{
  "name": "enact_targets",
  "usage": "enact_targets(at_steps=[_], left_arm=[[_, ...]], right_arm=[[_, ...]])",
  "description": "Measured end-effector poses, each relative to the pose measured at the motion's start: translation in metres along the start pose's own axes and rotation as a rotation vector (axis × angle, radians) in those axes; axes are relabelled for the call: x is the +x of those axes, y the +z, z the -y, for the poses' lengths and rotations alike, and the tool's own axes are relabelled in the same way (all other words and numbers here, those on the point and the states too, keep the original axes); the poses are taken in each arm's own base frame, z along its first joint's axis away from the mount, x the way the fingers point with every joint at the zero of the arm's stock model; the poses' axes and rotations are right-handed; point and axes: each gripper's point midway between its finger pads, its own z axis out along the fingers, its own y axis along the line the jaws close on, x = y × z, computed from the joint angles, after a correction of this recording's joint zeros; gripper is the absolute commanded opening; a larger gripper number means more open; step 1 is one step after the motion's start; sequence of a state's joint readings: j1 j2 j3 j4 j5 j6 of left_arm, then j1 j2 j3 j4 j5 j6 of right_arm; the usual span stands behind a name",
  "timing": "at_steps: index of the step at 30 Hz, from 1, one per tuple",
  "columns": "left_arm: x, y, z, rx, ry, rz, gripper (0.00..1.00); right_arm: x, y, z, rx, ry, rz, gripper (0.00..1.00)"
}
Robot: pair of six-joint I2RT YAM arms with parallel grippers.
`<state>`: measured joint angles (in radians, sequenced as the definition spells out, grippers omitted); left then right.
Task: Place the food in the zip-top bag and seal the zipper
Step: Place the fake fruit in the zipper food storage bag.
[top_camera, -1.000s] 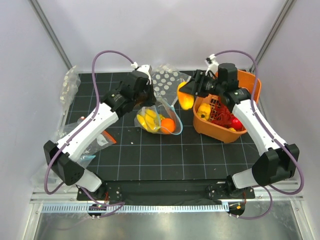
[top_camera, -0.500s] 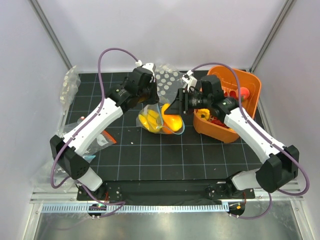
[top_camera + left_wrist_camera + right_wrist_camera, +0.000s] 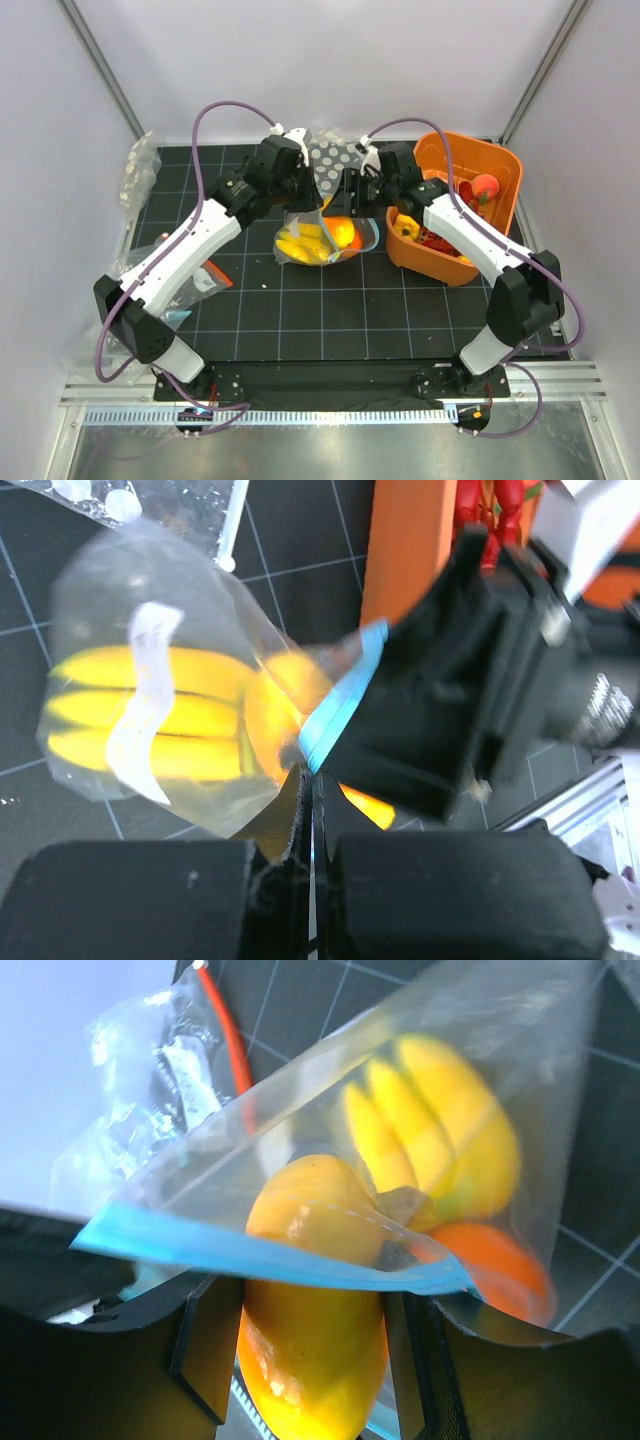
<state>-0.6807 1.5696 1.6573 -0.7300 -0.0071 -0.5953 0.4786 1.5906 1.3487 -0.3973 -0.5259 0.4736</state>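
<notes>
An orange basket (image 3: 497, 166) holding red toys stands just right of the zip-top bag (image 3: 130, 650), crowding our right hand (image 3: 312, 1330); a dotted clear bag (image 3: 335, 160) lies just beyond, more clear bags (image 3: 140, 172) at the far left; the tabletop (image 3: 330, 310) is a black gridded mat inside white walls (image 3: 330, 60); our left hand (image 3: 310, 800) is clamped on the bag's rim; our right hand grips the mango (image 3: 300, 1385), halfway through the blue zipper (image 3: 270, 1255), next to the banana bunch (image 3: 440, 1130) and orange (image 3: 500, 1265).
</notes>
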Motion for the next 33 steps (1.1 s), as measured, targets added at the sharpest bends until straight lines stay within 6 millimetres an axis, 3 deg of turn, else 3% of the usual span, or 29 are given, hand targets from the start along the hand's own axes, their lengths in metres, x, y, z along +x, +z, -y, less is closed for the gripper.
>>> enact_targets(at_steps=[6,12,18,21,25,27,28,29,32,33], left_arm=[[0.002,-0.013,0.007,0.044,-0.012,-0.002,0.00],[0.004,-0.014,0.017,0.097,-0.032,-0.017,0.00],[0.004,-0.014,0.025,0.132,-0.047,-0.024,0.00],[0.004,-0.013,0.029,0.155,-0.052,-0.029,0.00],[0.005,-0.010,0.040,0.212,-0.064,-0.045,0.00],[0.007,-0.010,0.045,0.239,-0.071,-0.052,0.00],[0.008,-0.009,0.047,0.255,-0.073,-0.057,0.00],[0.009,-0.009,0.049,0.268,-0.075,-0.061,0.00],[0.010,-0.007,0.055,0.302,-0.085,-0.068,0.00],[0.009,-0.007,0.056,0.306,-0.087,-0.067,0.00]], right_arm=[[-0.019,0.004,0.008,0.067,0.020,0.068,0.07],[-0.033,0.009,0.014,0.088,0.183,0.186,0.07],[-0.045,0.013,0.001,0.029,0.278,0.242,0.07],[-0.047,0.014,-0.001,0.016,0.314,0.271,0.07],[-0.037,0.013,0.012,0.075,0.391,0.314,0.10],[-0.036,0.015,0.016,0.106,0.410,0.336,0.27],[-0.036,0.016,0.015,0.113,0.407,0.343,0.44],[-0.035,0.018,0.013,0.114,0.401,0.347,0.54],[-0.030,0.023,0.003,0.101,0.387,0.342,0.73],[-0.030,0.023,0.001,0.099,0.382,0.340,0.75]])
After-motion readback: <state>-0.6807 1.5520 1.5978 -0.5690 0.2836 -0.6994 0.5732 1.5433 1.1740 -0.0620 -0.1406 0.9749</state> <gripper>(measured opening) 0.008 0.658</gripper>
